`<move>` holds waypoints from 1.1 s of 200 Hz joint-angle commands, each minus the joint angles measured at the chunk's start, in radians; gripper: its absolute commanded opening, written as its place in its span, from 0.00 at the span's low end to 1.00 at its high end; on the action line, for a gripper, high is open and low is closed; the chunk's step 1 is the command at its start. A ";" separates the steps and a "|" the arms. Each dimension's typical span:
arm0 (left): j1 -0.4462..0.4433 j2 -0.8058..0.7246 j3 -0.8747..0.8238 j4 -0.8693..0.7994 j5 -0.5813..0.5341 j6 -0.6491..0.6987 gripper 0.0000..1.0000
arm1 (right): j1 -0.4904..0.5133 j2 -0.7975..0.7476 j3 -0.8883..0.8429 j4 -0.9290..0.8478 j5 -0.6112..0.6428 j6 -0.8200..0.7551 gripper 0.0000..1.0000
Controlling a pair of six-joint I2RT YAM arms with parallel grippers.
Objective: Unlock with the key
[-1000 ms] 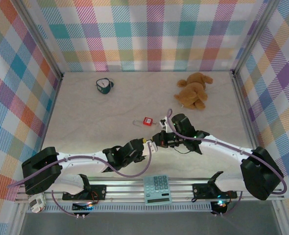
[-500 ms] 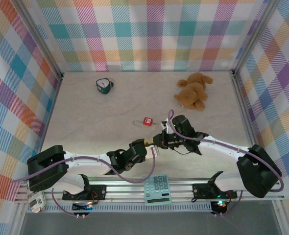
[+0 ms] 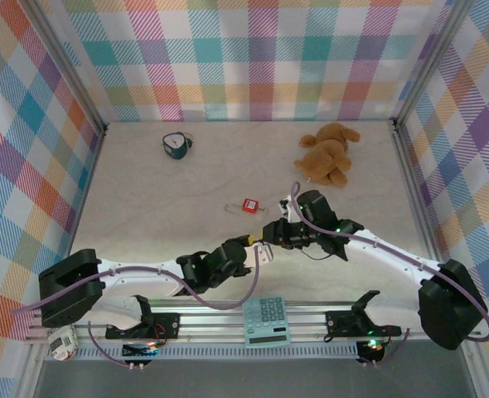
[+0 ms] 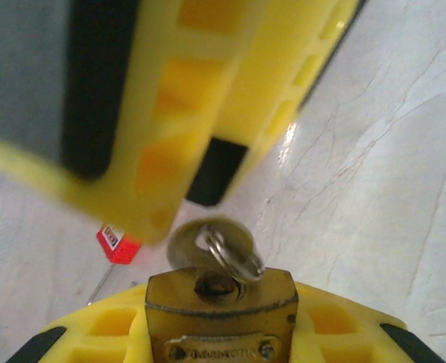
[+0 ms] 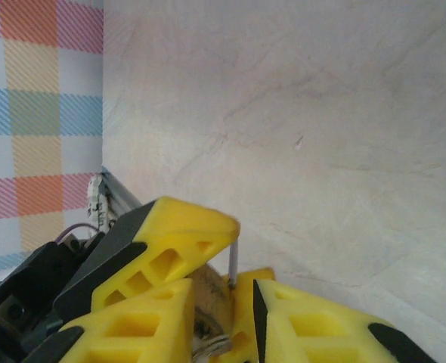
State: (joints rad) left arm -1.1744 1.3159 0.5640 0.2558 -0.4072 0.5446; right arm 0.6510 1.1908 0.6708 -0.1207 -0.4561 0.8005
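My left gripper [image 3: 244, 247] [image 4: 219, 336] is shut on a small brass padlock [image 4: 221, 314] [image 3: 250, 241], holding its body between the yellow fingers with the keyhole end facing the camera. The key [image 4: 208, 243] sits in the keyhole, its rounded head and split ring sticking out. My right gripper [image 3: 267, 234] [image 5: 221, 299] is right at the padlock, with its yellow fingers [image 4: 159, 128] blurred just beyond the key's head. Its jaws stand slightly apart and the key's head is free of them. In the right wrist view the padlock body [image 5: 210, 291] and silver shackle [image 5: 233, 263] show between the fingers.
A red padlock [image 3: 248, 205] [image 4: 117, 242] lies on the table just beyond the grippers. A brown teddy bear [image 3: 328, 153] sits at the back right and a small teal object [image 3: 176, 145] at the back left. A calculator [image 3: 265, 320] rests on the front rail.
The right gripper's jaws have parted and let go of the key's head. The left gripper still holds the padlock.
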 commanded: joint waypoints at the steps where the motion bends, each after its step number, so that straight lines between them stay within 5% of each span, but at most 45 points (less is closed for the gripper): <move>1: 0.029 -0.018 0.042 -0.070 0.113 -0.106 0.00 | -0.026 -0.018 0.036 -0.110 0.052 -0.088 0.32; 42: 0.078 0.012 0.060 -0.116 0.216 -0.154 0.00 | -0.037 -0.056 0.025 -0.137 0.067 -0.157 0.36; 82: 0.118 0.033 0.100 -0.168 0.295 -0.169 0.00 | -0.036 -0.094 -0.019 -0.067 -0.085 -0.219 0.45; 167: 0.146 0.056 0.159 -0.201 0.382 -0.199 0.00 | 0.013 -0.013 -0.029 -0.026 -0.121 -0.248 0.49; 220: 0.169 0.019 0.138 -0.194 0.390 -0.203 0.00 | -0.022 -0.052 -0.022 -0.126 0.063 -0.216 0.49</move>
State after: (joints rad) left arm -1.0218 1.3678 0.6651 -0.0261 -0.0319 0.3637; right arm 0.6270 1.1702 0.6487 -0.1894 -0.4412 0.5858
